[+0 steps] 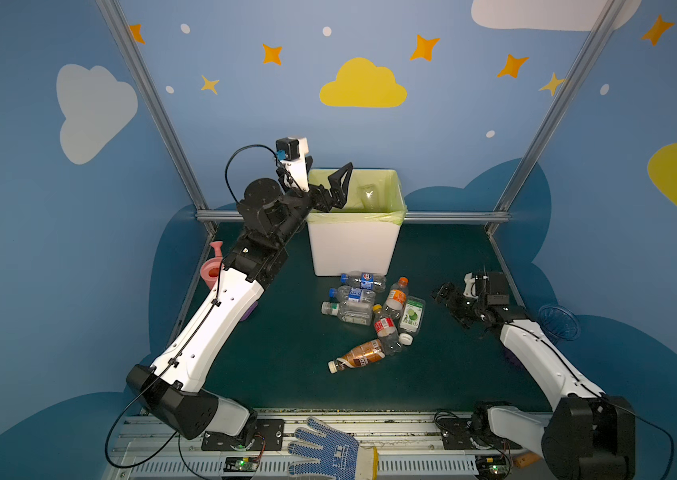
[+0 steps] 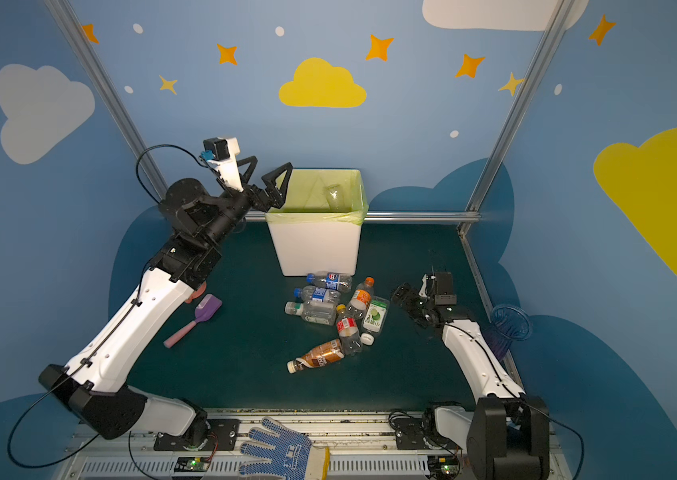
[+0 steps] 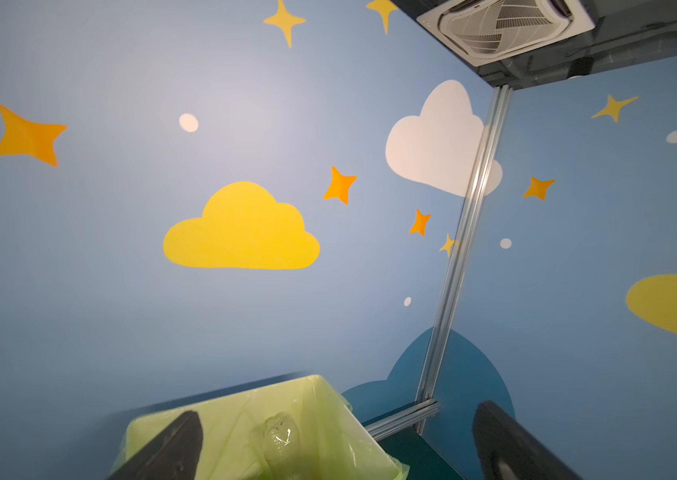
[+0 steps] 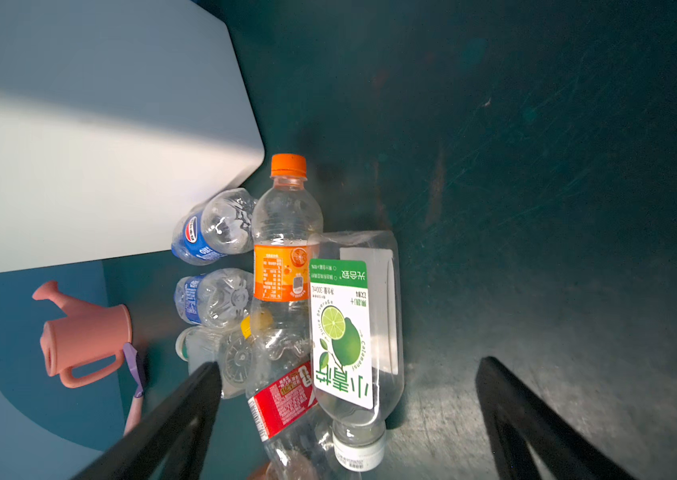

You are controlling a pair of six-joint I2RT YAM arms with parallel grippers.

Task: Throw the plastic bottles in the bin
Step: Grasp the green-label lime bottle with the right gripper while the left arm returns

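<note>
The white bin (image 1: 353,253), lined with a yellow-green bag, stands at the back middle of the green table in both top views. One clear bottle (image 1: 368,195) (image 3: 280,436) shows inside it against the liner. My left gripper (image 1: 328,174) (image 3: 341,411) is held high over the bin's left rim, open, with nothing between its fingers. Several plastic bottles lie heaped in front of the bin: a blue-label one (image 1: 363,280), an orange-capped one (image 4: 282,232), a lime-label one (image 4: 345,332), a red-label one (image 4: 282,399) and a brown one (image 1: 359,355). My right gripper (image 1: 440,291) (image 4: 349,365) hovers open just right of the heap, facing the lime-label bottle.
A pink watering can (image 4: 83,336) and a purple scoop (image 2: 199,316) lie at the table's left, under my left arm. A blue see-through cup (image 1: 559,322) sits at the right edge. A blue dotted glove (image 1: 328,451) rests on the front rail. Aluminium frame posts (image 1: 536,145) stand at the back corners.
</note>
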